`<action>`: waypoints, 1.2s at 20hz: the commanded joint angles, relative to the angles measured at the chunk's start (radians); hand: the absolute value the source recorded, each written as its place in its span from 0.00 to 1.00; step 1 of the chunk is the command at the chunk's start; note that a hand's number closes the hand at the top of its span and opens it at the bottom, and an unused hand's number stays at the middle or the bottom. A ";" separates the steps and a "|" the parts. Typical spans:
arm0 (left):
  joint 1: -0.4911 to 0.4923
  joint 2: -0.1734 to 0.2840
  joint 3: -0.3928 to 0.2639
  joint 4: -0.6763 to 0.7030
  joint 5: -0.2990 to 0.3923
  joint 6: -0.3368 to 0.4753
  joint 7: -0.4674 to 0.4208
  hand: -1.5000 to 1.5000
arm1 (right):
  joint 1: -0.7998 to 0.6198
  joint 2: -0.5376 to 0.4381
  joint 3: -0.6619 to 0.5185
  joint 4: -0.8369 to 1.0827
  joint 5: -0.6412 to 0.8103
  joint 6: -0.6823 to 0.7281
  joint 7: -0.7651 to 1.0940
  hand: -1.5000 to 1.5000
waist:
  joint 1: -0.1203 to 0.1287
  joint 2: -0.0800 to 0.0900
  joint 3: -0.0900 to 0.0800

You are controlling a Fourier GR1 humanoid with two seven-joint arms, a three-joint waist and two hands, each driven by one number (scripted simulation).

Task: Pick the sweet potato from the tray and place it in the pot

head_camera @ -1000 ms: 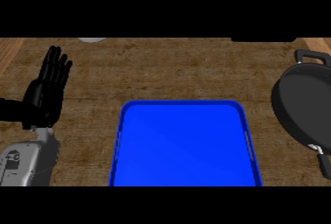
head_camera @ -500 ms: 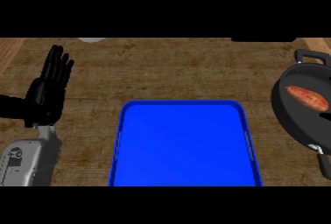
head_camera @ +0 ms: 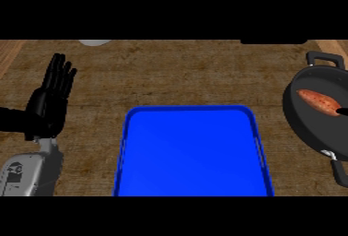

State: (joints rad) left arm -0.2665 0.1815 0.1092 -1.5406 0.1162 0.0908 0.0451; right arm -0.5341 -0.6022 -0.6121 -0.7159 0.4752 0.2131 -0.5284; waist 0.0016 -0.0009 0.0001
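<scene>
Pot cut off by right edge of view, only part shown; right hand barely seen. Sweet potato, orange and tapered, lain inside dark round pot, right of glossy blue rectangular tray. Left hand held left of tray, fingers straight, spread, pointing up.

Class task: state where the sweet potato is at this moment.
In the head view the sweet potato lies inside the black pot at the right edge, right of the blue tray.
</scene>
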 commanded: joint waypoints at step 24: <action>-0.024 -0.006 0.004 0.004 0.017 -0.028 0.006 0.50 | 0.106 -0.412 -0.289 0.489 -0.301 0.273 -0.247 0.00 | 0.023 0.016 0.009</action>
State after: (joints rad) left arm -0.2848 0.1733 0.1101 -1.5403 0.1233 0.0717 0.0407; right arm -0.4704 -0.9943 -0.8906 -0.2593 0.1826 0.4350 -0.6951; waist 0.0241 0.0137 0.0070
